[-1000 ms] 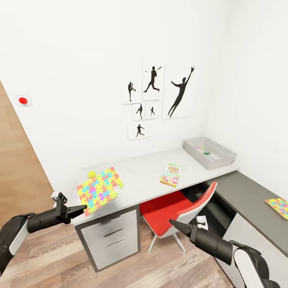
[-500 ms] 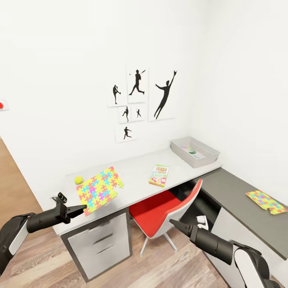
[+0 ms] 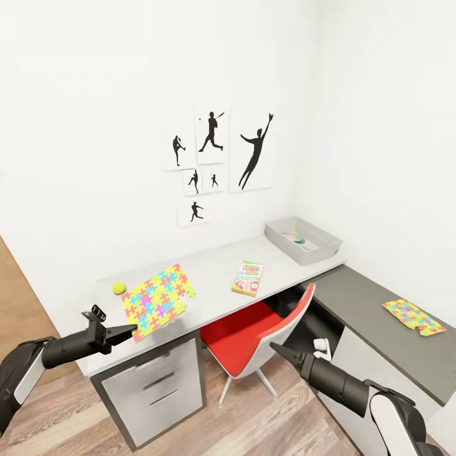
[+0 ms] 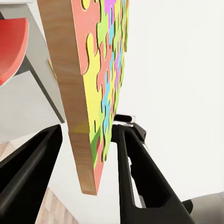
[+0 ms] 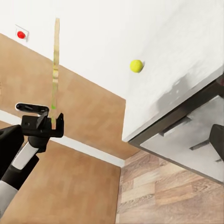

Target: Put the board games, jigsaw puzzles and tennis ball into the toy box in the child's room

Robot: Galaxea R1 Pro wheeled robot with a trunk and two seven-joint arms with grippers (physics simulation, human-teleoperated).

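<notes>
Child's bedroom: black sports-silhouette pictures (image 3: 215, 161) on white walls, red swivel chair (image 3: 253, 335) under a pale counter (image 3: 209, 278), bright jigsaw puzzle (image 3: 158, 301), wood plank floor (image 3: 266, 424).

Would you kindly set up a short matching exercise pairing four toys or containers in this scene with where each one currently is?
Things:
1. tennis ball
2. SKIP-BO box
3. toy box
4. jigsaw puzzle

Places:
A. far right end of the pale desk, by the corner
B. held at its edge in the left gripper
C. flat on the desk above the red chair
D. on the desk near its left end

Pairs: 1-D, 2-C, 3-A, 4-B
</notes>
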